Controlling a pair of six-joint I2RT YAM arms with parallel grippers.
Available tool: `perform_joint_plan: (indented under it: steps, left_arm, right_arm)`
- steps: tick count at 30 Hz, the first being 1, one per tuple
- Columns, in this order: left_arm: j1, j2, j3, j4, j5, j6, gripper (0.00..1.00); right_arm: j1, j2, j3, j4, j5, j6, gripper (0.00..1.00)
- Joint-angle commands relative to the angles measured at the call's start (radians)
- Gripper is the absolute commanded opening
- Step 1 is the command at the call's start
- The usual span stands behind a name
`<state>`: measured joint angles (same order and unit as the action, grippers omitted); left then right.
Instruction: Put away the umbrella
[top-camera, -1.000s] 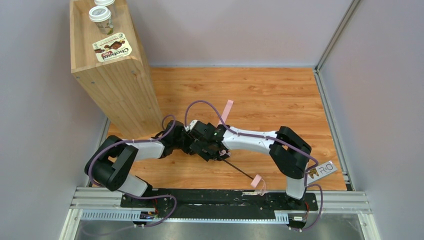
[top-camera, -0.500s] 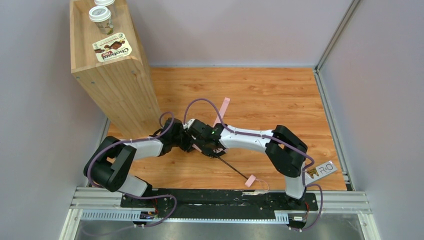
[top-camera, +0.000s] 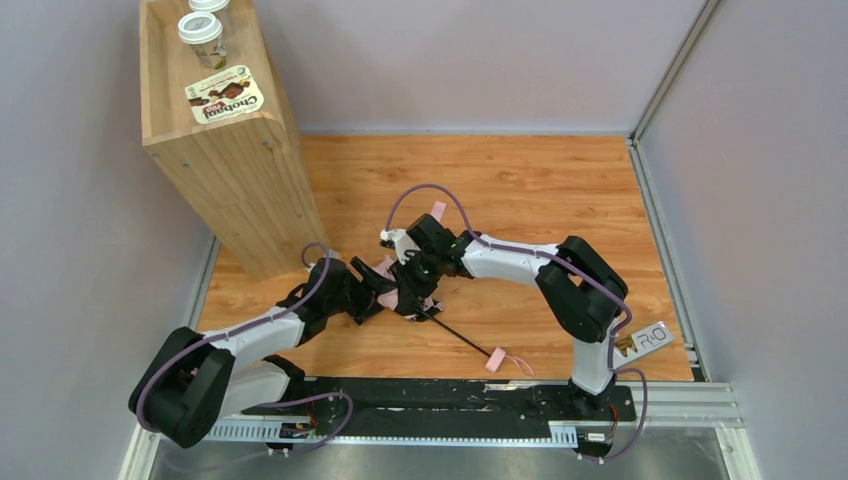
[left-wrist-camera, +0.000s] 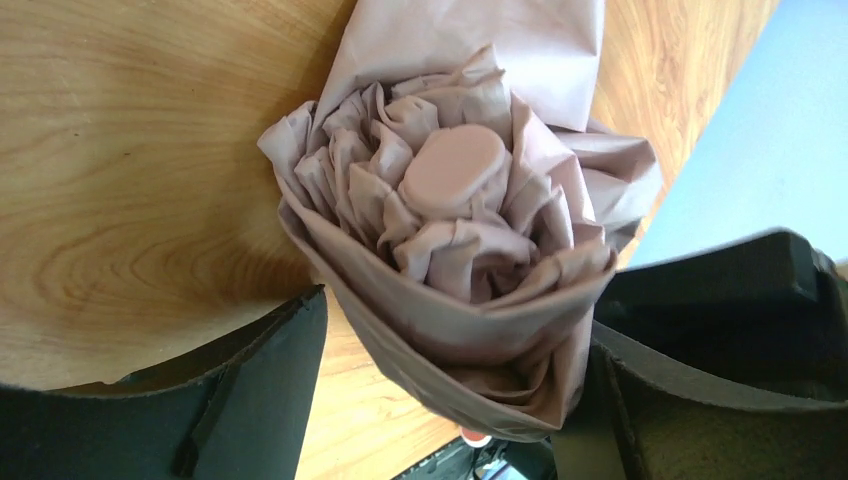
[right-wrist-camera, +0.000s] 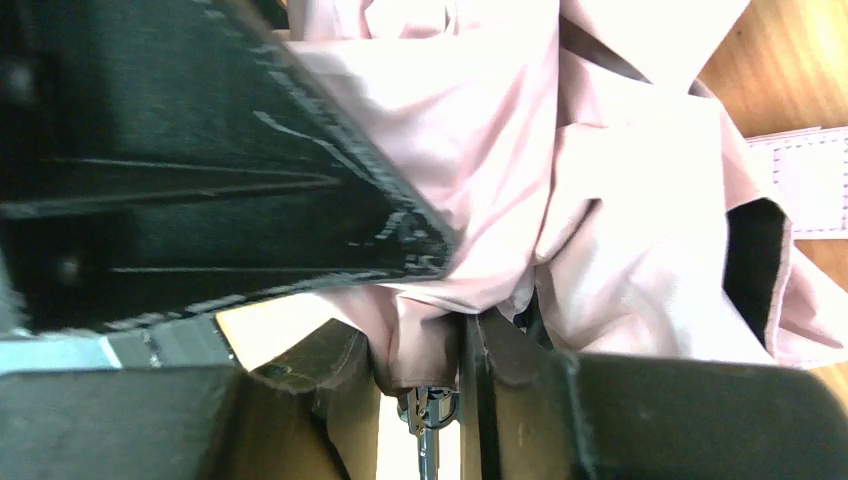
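Left gripper (top-camera: 371, 288) of mine has just sprung wide and drawn back near-left, leaving the umbrella (left-wrist-camera: 450, 250) bundle loose between its fingers at mid-table. My right gripper (right-wrist-camera: 420, 345) has nipped nearly closed on the pink fabric. I judge the gathering is now its job alone. The black shaft (top-camera: 460, 338) points near-right.

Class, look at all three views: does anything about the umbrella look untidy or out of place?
Yes. The umbrella is a crumpled, loose wad of pink fabric, not rolled flat. Its black shaft juts out across the table toward the near edge, ending in a pink tab.
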<state>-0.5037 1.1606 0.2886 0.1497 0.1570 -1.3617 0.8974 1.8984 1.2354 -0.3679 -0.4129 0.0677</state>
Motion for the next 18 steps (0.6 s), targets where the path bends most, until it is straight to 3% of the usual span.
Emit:
perform_joint_plan:
  steps: [1,7,10,13,18]
  left_arm:
    - [0.01,-0.071,-0.042,0.008,0.059,0.041,0.8]
    - [0.027,-0.268,-0.005,-0.246,-0.022,0.067,0.81]
    - [0.027,-0.268,-0.049,-0.115,0.005,-0.005,0.82]
    - [0.028,-0.121,-0.066,0.089,0.093,-0.039,0.82]
    - [0.024,0.031,-0.032,0.154,0.067,-0.043,0.82]
  right_arm:
    - [-0.04,0.082,-0.056,-0.042,-0.095,0.032,0.0]
    - [-0.066,0.073,-0.07,-0.051,-0.081,0.021,0.0]
    - [-0.066,0.077,-0.06,-0.054,-0.102,0.02,0.0]
    - [-0.068,0.087,-0.045,-0.052,-0.121,0.021,0.0]
    - [-0.068,0.079,-0.036,-0.051,-0.159,0.015,0.0]
